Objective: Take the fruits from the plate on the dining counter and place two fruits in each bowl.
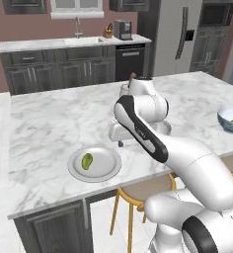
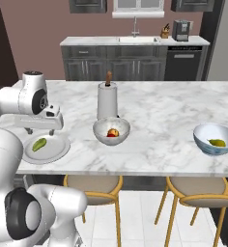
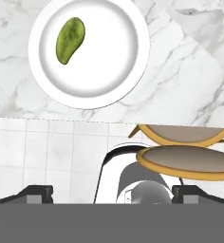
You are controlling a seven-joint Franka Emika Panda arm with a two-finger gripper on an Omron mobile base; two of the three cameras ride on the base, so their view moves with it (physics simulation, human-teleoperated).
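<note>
**One green fruit left on the plate, gripper spread above it**

The gripper (image 3: 112, 192) hangs over the near edge of the counter (image 1: 54, 118), just beside the plate (image 3: 123, 71), with its fingers (image 3: 35, 192) spread wide and nothing between them. In the hand view it looks straight down: the plate lies ahead of the tips, not under them, so the hand seems to be lining up for a descent rather than committed to one.

The green fruit (image 3: 70, 39) lies alone on the plate, off toward one rim, long axis slanted. That slant matters: the fingers would best close across its narrow width, which may call for a turn of the wrist.

The speckled bowl (image 2: 111, 131) stands mid-counter, in front of a paper towel roll (image 2: 106, 100), and holds red fruit (image 2: 113, 132); whether two pieces lie there I cannot quite tell. The blue bowl (image 2: 213, 139) stands well apart to the right with one yellow-green fruit (image 2: 217, 142) in it, so by my judgement the green fruit belongs there, and it is the last carry. Stools (image 3: 185, 152) sit below the counter edge, under the hand
</note>
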